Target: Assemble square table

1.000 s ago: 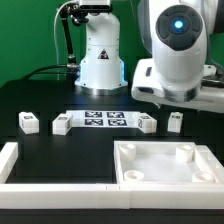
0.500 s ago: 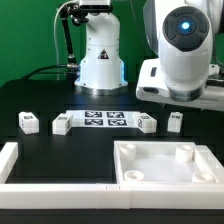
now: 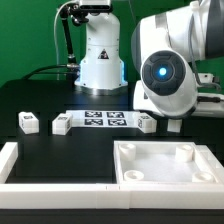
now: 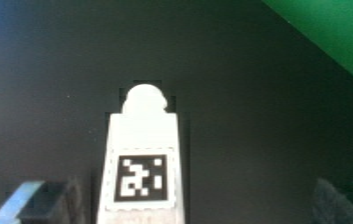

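The wrist view is giving what the exterior view is not. A small white leg (image 4: 146,150) with a black-and-white tag is lying on the black table (image 4: 48,70), its rounded end pointing away from the camera. The gripper (image 4: 187,203) is standing wide open around it. Its two fingers (image 4: 22,200) are showing only as bluish tips, one on either side of the leg. They are clear of it, so the gripper is released and gripping nothing.

The exterior view is showing the wider scene instead. The arm (image 3: 168,75), with a round blue light on it, is leaning low over the table at the exterior view's right. Its bulk is hiding the gripper, so from here I cannot tell how the fingers are standing. The table top (image 3: 160,166), a white square tray with a raised rim and round corner sockets, is lying flat at the near right, apart from the arm.

Three other legs are lying loose in a row farther back. The far-left leg (image 3: 27,122) is sitting well apart from the marker board (image 3: 105,119). The second leg (image 3: 61,124) is lying just beside the board's left end, and the third leg (image 3: 147,123) just beside its right end.

A low white border wall (image 3: 10,160) is running along the near edge and up the left side. A white robot base (image 3: 100,55) is standing at the back of the table. A green backdrop (image 3: 25,30) is hanging behind it, and the wrist view is catching a corner of that green too.
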You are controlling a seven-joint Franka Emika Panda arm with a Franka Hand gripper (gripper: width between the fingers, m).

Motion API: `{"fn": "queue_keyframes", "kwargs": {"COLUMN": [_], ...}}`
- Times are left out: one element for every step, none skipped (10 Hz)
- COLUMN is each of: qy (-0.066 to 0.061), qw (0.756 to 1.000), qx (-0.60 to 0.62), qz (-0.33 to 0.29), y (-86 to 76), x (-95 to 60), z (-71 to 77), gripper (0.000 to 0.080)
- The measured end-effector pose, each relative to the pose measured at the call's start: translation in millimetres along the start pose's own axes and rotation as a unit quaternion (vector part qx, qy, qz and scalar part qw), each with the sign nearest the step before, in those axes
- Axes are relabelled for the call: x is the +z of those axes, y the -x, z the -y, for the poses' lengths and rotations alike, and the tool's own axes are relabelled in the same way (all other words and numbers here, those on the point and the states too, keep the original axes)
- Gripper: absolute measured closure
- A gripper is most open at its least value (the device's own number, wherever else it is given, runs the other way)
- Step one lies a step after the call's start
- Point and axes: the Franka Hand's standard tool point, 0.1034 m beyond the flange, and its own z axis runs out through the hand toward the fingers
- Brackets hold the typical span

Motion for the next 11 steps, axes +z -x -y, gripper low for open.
{"fn": "queue_keyframes", "kwargs": {"qy": [0.0, 0.007, 0.025, 0.038, 0.043, 0.052, 0.052, 0.054, 0.057, 0.061, 0.063], "qw": [1.0, 1.0, 1.0, 0.999, 0.999, 0.998, 0.998, 0.998, 0.998, 0.997, 0.998], "qx": [0.001, -0.004, -0.008, -0.007, 0.011, 0.029, 0.04, 0.043, 0.041, 0.036, 0.02], "qz": [0.001, 0.0, -0.004, -0.006, -0.002, 0.0, 0.001, 0.0, 0.001, 0.001, -0.005], "y": [-0.7, -1.6, -4.0, -6.3, -7.3, -8.6, -8.7, -7.8, -7.1, -7.0, -9.2], "x": [0.8, 0.1, -1.9, -1.8, 0.1, 1.5, 4.2, 5.9, 9.1, 12.9, 14.7], "z": [-0.8, -4.4, -13.7, -21.0, -24.3, -24.5, -20.0, -17.2, -14.7, -11.7, -10.5], "gripper": [0.0151, 0.0151, 0.0151, 0.0151, 0.0151, 0.0151, 0.0151, 0.0151, 0.0151, 0.0151, 0.0151]}}
